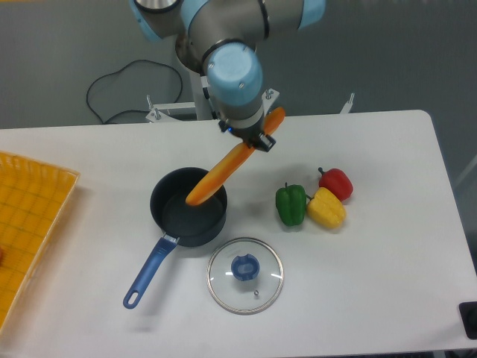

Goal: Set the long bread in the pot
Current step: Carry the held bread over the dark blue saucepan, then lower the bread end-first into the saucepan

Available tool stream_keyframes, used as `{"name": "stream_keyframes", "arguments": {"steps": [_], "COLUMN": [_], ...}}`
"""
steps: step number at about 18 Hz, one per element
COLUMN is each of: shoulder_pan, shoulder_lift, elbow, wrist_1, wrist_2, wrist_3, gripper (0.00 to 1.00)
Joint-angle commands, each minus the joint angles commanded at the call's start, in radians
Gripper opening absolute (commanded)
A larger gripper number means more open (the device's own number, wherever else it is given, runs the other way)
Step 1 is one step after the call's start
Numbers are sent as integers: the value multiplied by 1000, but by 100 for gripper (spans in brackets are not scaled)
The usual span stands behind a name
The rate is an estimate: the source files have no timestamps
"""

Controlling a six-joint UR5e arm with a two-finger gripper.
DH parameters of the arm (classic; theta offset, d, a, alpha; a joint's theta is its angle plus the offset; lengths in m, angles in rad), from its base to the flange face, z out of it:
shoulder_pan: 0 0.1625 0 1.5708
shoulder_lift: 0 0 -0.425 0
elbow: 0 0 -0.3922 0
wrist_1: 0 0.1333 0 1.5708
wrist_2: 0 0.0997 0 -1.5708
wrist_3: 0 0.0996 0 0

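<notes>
The long bread (223, 171) is a slim orange-yellow stick, tilted, its lower end over the pot's opening and its upper end up by the arm's wrist. My gripper (257, 139) is shut on the bread near its upper end and holds it in the air. The pot (186, 218) is a round dark navy saucepan near the table's middle, with a long blue handle (149, 272) pointing to the front left. The inside of the pot looks empty.
A round glass lid with a blue knob (245, 274) lies right of the pot's handle. Green (291, 204), yellow (326, 209) and red (337, 182) bell peppers sit to the right. An orange tray (30, 224) is at the left edge.
</notes>
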Motion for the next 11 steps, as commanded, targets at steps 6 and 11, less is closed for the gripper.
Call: {"name": "stream_keyframes", "arguments": {"steps": [6,11], "shoulder_pan": [-26,-58], "shoulder_lift": [-23,-51], "elbow": [6,14], "wrist_1": [0,0], "wrist_2": [20,48], "wrist_3": [-40,-106], "gripper": [11,13]}}
